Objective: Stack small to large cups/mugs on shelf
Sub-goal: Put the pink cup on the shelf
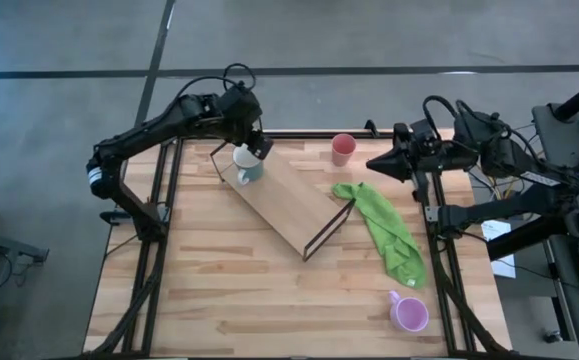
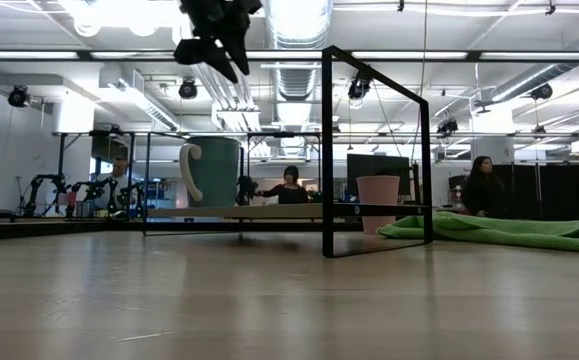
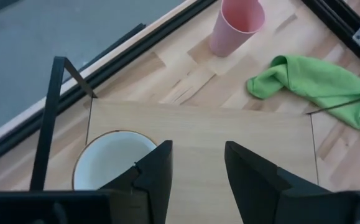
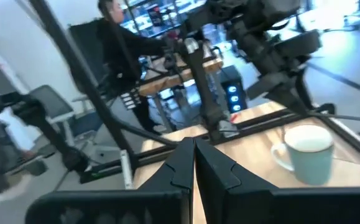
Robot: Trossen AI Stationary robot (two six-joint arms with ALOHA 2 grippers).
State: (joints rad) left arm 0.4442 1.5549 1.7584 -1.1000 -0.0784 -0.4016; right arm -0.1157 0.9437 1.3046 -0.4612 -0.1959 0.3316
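The pale mug (image 1: 247, 165) stands upright by its base on the far left end of the shelf (image 1: 287, 208), a light-wood plank lying diagonally on its black wire legs (image 2: 369, 150). My left gripper (image 3: 198, 163) is open and hangs above the mug (image 2: 214, 170), clear of it; in the low view the gripper (image 2: 214, 45) shows well over the rim. The pink cup (image 1: 343, 148) stands on the table by the far edge. The purple mug (image 1: 407, 313) stands near the right front corner. My right gripper (image 1: 374, 163) is shut and empty, above the table's right side.
A green cloth (image 1: 389, 232) lies on the table between the shelf's right end and the purple mug. The shelf's wire frames (image 1: 329, 225) stand up at both ends. People and other equipment show in the room beyond the table.
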